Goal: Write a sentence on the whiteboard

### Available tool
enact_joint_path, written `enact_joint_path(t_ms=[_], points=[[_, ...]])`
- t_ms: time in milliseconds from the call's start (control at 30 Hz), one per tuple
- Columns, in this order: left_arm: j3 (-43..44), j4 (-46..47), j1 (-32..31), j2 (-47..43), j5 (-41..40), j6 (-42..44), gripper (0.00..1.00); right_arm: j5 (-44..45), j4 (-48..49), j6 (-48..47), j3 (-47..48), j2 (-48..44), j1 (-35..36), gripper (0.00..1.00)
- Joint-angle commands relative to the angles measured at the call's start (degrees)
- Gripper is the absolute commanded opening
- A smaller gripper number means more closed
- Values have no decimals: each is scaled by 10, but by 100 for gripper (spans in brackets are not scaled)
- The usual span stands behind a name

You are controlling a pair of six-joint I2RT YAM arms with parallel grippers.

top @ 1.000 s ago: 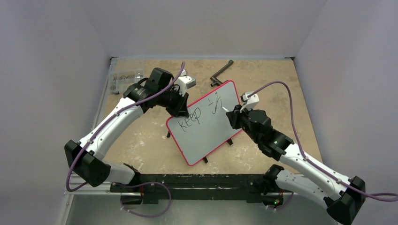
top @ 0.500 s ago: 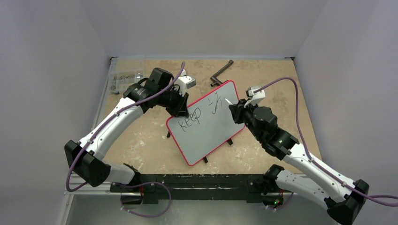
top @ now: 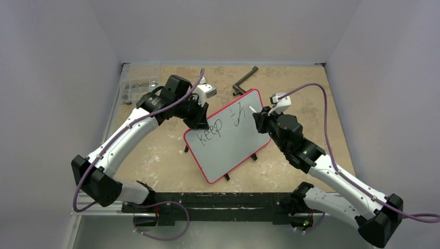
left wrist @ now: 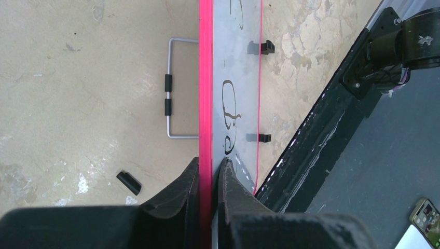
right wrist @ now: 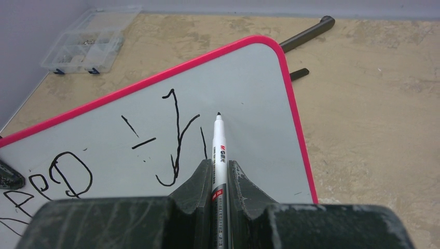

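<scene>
The whiteboard [top: 228, 142], pale grey with a red rim, stands tilted on black feet mid-table. The sentence [top: 211, 130] reads "keep" plus a few unfinished strokes to its right [right wrist: 176, 136]. My left gripper [top: 200, 120] is shut on the whiteboard's red upper-left edge [left wrist: 205, 104]. My right gripper [top: 259, 122] is shut on a white marker [right wrist: 218, 155]. The marker's black tip [right wrist: 218, 114] is near the board's upper right, just right of the last stroke; I cannot tell whether it touches.
A clear plastic parts box [top: 137, 85] sits at the back left, and it also shows in the right wrist view [right wrist: 88, 44]. A dark angled metal handle [top: 244, 83] lies behind the board. A wire stand [left wrist: 174, 88] and a small black piece [left wrist: 128, 182] lie beside the board.
My right gripper has moved up a little with the marker, still close to the strokes after "keep". The left arm and board have not moved.
</scene>
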Motion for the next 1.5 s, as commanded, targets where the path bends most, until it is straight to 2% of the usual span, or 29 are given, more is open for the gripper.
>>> enact_joint_path(t_ms=[0, 600, 1067, 1467], points=[[-21, -30, 3, 8, -159, 85, 0, 10, 35, -8, -12, -4, -9, 0], [-21, -30, 3, 10, -157, 85, 0, 15, 39, -13, -25, 8, -33, 0], [-21, -30, 3, 11, -156, 85, 0, -30, 68, -14, 13, 37, -46, 0], [-21, -30, 3, 11, -159, 86, 0, -79, 65, 9, -19, 24, -46, 0]])
